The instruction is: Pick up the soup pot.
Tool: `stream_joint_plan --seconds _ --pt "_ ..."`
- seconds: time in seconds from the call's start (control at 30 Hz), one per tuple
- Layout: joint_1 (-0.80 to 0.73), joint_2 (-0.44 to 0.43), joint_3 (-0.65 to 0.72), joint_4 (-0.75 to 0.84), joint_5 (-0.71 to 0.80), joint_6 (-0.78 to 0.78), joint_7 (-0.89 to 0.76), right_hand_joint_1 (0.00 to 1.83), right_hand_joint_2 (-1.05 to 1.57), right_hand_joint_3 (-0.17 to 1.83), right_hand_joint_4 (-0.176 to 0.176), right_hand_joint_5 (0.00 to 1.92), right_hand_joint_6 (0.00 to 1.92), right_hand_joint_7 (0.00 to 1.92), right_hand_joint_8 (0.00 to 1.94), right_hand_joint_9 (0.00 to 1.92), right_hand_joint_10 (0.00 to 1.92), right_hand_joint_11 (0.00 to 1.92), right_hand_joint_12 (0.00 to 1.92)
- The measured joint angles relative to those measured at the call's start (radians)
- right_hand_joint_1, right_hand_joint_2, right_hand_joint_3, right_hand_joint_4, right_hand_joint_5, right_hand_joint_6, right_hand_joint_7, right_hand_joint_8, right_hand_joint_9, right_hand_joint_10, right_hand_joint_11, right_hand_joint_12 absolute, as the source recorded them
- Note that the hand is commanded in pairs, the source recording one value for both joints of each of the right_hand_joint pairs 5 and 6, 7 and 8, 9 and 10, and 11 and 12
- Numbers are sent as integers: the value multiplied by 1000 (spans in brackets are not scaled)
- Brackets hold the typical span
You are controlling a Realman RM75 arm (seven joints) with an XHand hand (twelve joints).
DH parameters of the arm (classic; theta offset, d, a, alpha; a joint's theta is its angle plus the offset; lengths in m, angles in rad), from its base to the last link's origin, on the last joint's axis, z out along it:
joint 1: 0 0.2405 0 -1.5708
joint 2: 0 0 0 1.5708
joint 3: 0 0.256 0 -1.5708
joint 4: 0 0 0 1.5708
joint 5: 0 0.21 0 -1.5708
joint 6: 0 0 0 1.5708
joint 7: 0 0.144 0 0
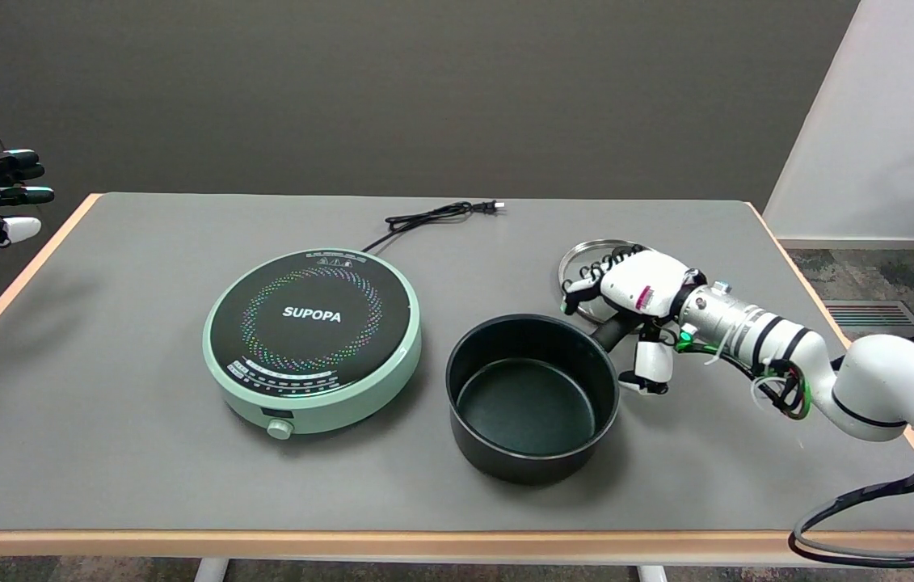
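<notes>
The right hand [636,301] sits over the black round metal soup pot [532,398]'s handle; it does not grip yet. Close firmly, then lift level

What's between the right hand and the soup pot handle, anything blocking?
Nothing visible. The right hand is already at the soup pot, over its handle on the pot's right side. The lid lies flat behind the hand, not between them. The fingers have not yet closed on the handle.
</notes>
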Motion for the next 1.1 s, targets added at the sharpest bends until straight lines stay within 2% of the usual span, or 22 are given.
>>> stream_joint_plan --seconds 0.43,0.47,0.5,0.67,0.77,0.9,1.0,1.1 --pt "6 -5 -11 -14 4 1 0 1002 -200 1088 176 976 976 976 976 976 976 976 976" --pt "7 -5 -12 -15 4 1 0 1006 -180 1029 135 1010 1010 1010 1010 1010 1010 1010 1010" --pt "7 -5 -12 -16 4 1 0 1014 -161 983 17 1035 1035 1035 1035 1035 1035 1035 1035" --pt "8 -5 -13 -21 10 1 0 1052 12 974 -25 1192 1192 1192 1192 1192 1192 1192 1192" --pt "9 -6 -13 -25 20 1 0 1095 207 947 -61 1307 1307 1307 1307 1307 1307 1307 1307" --pt "9 -6 -13 -29 29 1 0 1128 482 767 -107 1491 1491 1491 1491 1491 1491 1491 1491" --pt "9 -6 -11 -33 34 1 0 1157 630 622 -108 1581 1581 1581 1581 1581 1581 1581 1581" --pt "10 -6 -8 -36 39 1 0 1151 646 734 -101 1633 1633 1633 1633 1633 1633 1633 1633"
